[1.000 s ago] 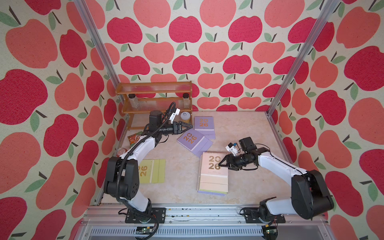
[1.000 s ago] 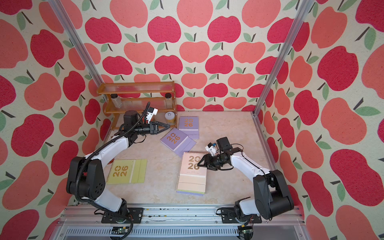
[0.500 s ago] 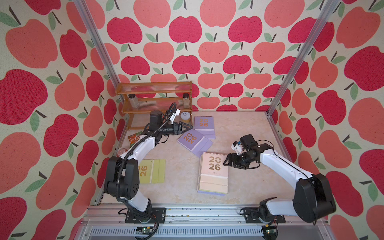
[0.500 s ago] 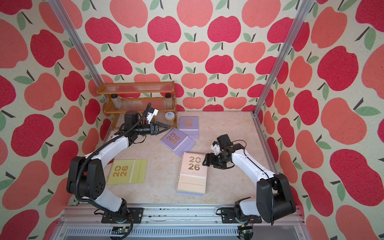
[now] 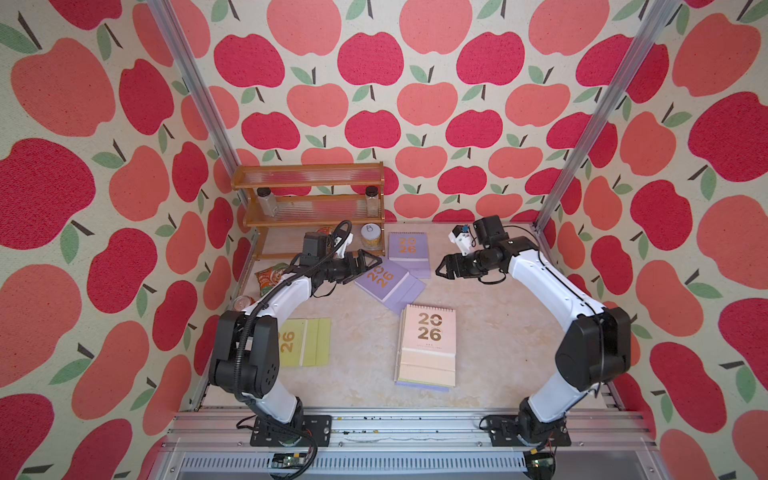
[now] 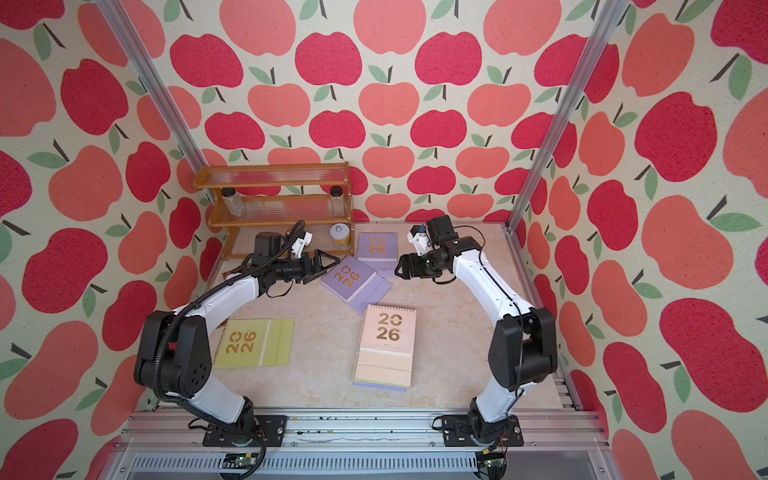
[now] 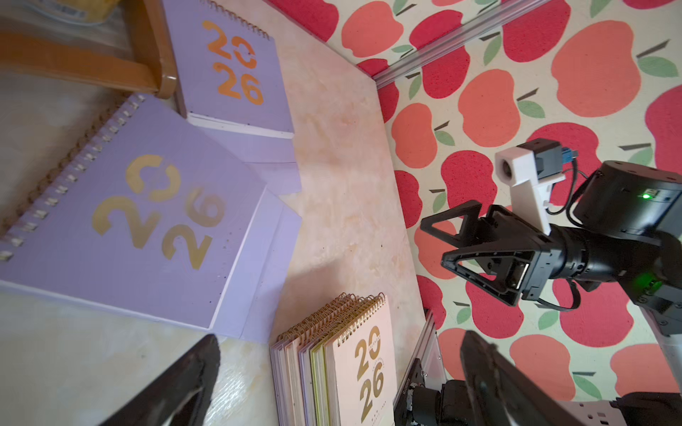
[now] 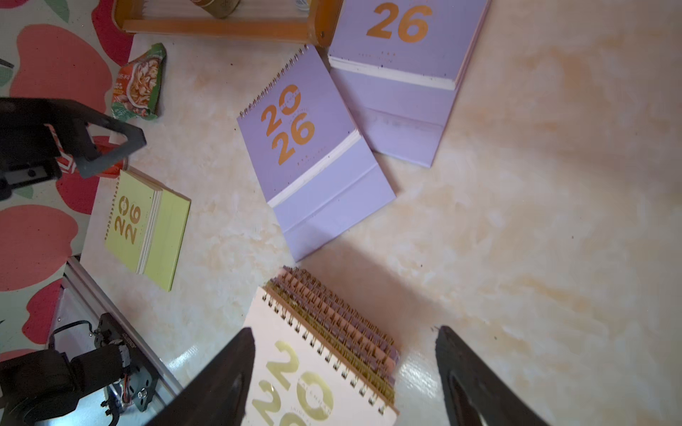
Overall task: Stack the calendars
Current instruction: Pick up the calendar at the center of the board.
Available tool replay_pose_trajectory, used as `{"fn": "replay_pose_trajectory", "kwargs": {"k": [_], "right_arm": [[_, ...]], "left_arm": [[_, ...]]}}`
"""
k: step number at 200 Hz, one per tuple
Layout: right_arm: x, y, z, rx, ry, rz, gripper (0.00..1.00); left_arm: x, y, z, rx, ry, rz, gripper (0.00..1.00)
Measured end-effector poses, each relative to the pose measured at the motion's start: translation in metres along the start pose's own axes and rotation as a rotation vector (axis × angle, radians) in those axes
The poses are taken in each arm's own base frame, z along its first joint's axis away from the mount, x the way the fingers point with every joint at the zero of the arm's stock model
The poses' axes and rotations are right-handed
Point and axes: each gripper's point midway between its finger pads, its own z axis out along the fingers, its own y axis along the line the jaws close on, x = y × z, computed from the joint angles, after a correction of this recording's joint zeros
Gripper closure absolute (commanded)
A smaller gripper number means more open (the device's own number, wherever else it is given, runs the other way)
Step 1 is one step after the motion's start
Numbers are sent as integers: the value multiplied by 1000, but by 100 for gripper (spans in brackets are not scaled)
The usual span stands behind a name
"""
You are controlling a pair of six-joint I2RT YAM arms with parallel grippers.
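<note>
On the worktop, a pile of calendars topped by a pink one is found toward the front edge, two overlapping lilac calendars near the back edge, and a yellow-green calendar by the left edge. The left hand and right hand are held spread and empty, either side of the lilac pair.

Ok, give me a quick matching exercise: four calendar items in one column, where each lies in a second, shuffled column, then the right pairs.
1. pink-topped stack
2. yellow-green calendar
3. tilted lilac calendar
4. straight lilac calendar

A. beside the wooden rack
B. by the left arm, near its base
C. just ahead of the left gripper
D. middle of the table, nearer the front

Pairs: 1-D, 2-B, 3-C, 4-A.
</note>
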Motion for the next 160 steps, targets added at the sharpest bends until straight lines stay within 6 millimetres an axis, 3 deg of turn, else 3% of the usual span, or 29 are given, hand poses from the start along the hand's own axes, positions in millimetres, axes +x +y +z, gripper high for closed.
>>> {"fn": "replay_pose_trajectory", "kwargs": {"k": [33, 71, 116, 160], "right_arm": [[-42, -3, 38, -59, -15, -56, 21], [-70, -13, 86, -114, -10, -81, 21], [-73, -24, 130, -165, 23, -84, 22], [-68, -21, 151, -217, 44, -93, 22]], "left_arm": [[13, 39, 25, -136, 19, -129, 1], [36, 74, 51, -255, 48, -263, 0], [49, 94, 63, -335, 42, -381, 1], [55, 97, 74, -349, 28, -453, 0]]}}
